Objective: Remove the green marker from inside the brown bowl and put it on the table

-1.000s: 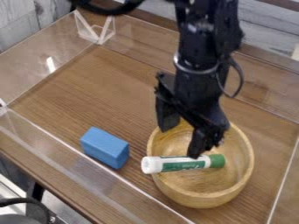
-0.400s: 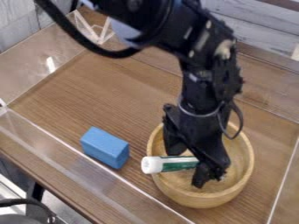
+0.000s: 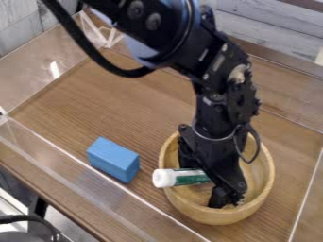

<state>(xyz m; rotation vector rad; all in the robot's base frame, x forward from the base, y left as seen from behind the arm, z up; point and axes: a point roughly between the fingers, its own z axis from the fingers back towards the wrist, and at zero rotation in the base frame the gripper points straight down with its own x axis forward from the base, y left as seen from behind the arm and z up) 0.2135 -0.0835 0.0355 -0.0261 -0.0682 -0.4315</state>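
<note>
The green marker (image 3: 177,177) lies across the brown bowl (image 3: 259,180) near the table's front right, its white end sticking out over the bowl's left rim. My black gripper (image 3: 212,181) is down inside the bowl, open, with its fingers straddling the marker's middle. One finger (image 3: 228,194) shows on the near side of the marker; the marker's right end is hidden behind the gripper. The wood-grain table (image 3: 113,104) lies under everything.
A blue rectangular block (image 3: 113,158) sits on the table left of the bowl. Clear acrylic walls (image 3: 51,142) border the surface on all sides. A small clear stand (image 3: 104,36) is at the back left.
My gripper has come down from above the bowl into it, now astride the marker, and the arm has leaned forward. The marker and block have not moved.
</note>
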